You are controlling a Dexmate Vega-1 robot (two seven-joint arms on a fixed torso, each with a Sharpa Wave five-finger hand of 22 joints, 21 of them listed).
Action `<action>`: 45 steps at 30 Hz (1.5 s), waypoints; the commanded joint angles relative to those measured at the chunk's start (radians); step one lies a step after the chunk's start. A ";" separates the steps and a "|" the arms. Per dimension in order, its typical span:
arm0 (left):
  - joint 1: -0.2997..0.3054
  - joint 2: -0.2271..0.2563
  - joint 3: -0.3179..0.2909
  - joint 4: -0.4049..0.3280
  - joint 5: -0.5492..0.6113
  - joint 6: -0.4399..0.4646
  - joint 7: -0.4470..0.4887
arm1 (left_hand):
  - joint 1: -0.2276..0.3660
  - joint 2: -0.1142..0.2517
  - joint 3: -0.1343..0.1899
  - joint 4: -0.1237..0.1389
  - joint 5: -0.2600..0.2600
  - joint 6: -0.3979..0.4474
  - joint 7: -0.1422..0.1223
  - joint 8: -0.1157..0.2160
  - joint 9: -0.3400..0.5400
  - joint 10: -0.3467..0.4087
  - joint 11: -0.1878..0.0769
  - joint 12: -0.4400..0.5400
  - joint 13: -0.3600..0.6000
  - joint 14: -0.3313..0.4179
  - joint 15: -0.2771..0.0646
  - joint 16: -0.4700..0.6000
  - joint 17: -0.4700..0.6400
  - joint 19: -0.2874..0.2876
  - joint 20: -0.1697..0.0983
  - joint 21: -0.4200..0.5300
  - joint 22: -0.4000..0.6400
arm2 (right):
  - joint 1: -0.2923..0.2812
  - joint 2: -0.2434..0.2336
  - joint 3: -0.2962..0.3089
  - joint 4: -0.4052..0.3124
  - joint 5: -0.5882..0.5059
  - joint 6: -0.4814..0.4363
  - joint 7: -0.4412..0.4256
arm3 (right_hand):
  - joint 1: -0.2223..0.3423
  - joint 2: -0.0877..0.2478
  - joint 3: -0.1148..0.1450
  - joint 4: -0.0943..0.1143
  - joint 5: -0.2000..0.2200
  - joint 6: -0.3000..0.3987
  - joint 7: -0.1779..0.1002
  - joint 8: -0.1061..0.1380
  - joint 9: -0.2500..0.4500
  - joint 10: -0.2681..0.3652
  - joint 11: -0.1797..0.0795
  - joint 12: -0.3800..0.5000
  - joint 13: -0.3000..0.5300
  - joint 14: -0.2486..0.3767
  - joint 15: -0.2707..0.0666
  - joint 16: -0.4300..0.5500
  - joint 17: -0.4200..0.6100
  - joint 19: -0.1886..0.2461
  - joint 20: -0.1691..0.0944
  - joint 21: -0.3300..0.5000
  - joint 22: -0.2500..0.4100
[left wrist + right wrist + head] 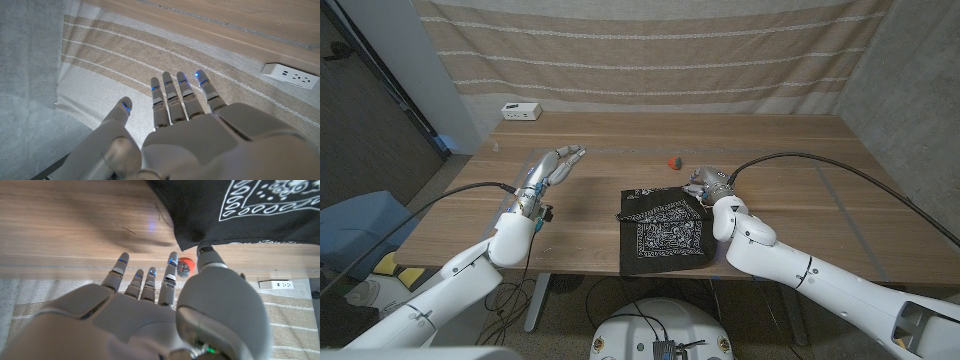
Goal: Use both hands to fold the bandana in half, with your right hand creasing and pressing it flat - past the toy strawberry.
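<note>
- Bandana: black cloth with white paisley print, lying on the wooden table near its front edge, roughly mid-table. It is folded over itself, the printed top layer's edge running slantwise across it.
- Right hand: at the bandana's far right corner. In the right wrist view the thumb sits against the black cloth's edge with the fingers reaching out past it; whether the cloth is actually pinched between thumb and finger cannot be told.
- Toy strawberry: small and red, on the table beyond the bandana, just beside the right hand's fingertips on the far side, apart from the cloth. It shows between the fingers in the right wrist view.
- Left hand: raised over the table's left part, well apart from the bandana, holding nothing. Fingers extended, close together, thumb set off to one side.
- White power strip: at the table's far left corner.
- Striped fabric backdrop: hanging behind the table.
</note>
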 commanded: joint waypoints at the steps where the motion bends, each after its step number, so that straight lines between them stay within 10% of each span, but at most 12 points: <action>1: -0.002 0.007 0.001 0.003 -0.003 -0.015 0.006 | -0.008 0.003 0.002 0.004 0.002 -0.002 0.000 -0.001 0.001 -0.004 -0.002 -0.003 0.002 -0.001 0.001 -0.004 0.000 -0.010 0.005 0.000 0.003 | 0.014 -0.005 -0.031 0.011 -0.011 -0.019 -0.016 | 0.045 -0.006 0.003 -0.011 0.016 0.089 -0.001 0.035 0.007 0.039 -0.008 0.014 0.000 0.028 -0.015 0.011 0.000 0.018 -0.003 0.004 0.001; 11: 0.005 0.013 -0.001 -0.002 -0.004 -0.017 0.001 | -0.018 0.003 -0.001 0.010 0.000 -0.015 -0.003 -0.006 0.001 -0.013 0.000 -0.007 -0.001 -0.008 0.003 -0.006 -0.001 -0.012 0.006 -0.002 0.003 | -0.020 0.008 -0.028 0.038 -0.057 0.043 -0.124 | 0.177 -0.013 0.018 -0.019 0.053 0.287 -0.027 0.161 0.054 0.160 -0.069 0.034 0.002 0.117 -0.075 0.050 0.004 0.074 -0.030 0.016 0.000; 16: 0.014 0.014 -0.007 -0.009 -0.006 -0.013 0.003 | -0.023 0.003 -0.003 0.012 -0.001 -0.020 -0.004 -0.008 0.001 -0.019 0.001 -0.010 -0.003 -0.012 0.005 -0.008 -0.001 -0.013 0.006 -0.004 0.003 | -0.050 0.015 -0.009 0.056 -0.074 0.102 -0.187 | 0.226 -0.005 0.024 -0.012 0.059 0.407 0.007 0.251 0.089 0.248 -0.102 0.049 0.003 0.163 -0.109 0.072 0.011 0.100 -0.045 0.019 0.000; 30: 0.010 0.018 -0.006 -0.017 0.002 -0.009 -0.006 | -0.026 0.003 -0.001 0.012 -0.001 -0.033 -0.010 -0.010 0.001 -0.025 0.000 -0.012 -0.005 -0.012 0.003 -0.009 -0.004 -0.014 0.006 -0.006 0.003 | -0.235 -0.018 0.242 0.008 0.184 0.536 -0.288 | 0.293 -0.015 0.062 -0.026 0.045 0.442 0.086 0.303 0.118 0.323 -0.085 0.053 0.002 0.201 -0.116 0.071 0.004 0.125 -0.046 0.019 -0.002; 45: -0.039 0.023 0.017 0.000 0.015 -0.038 -0.032 | -0.026 0.004 0.004 0.009 0.000 -0.042 -0.013 -0.011 0.001 -0.031 -0.005 -0.013 -0.008 -0.014 0.003 -0.011 -0.008 -0.014 0.008 -0.008 0.002 | -0.377 -0.152 0.443 -0.171 0.455 0.776 -0.110 | 0.313 -0.036 0.087 -0.023 0.013 0.452 0.116 0.333 0.142 0.320 -0.064 0.037 0.003 0.171 -0.092 0.050 0.004 0.105 -0.032 0.005 -0.003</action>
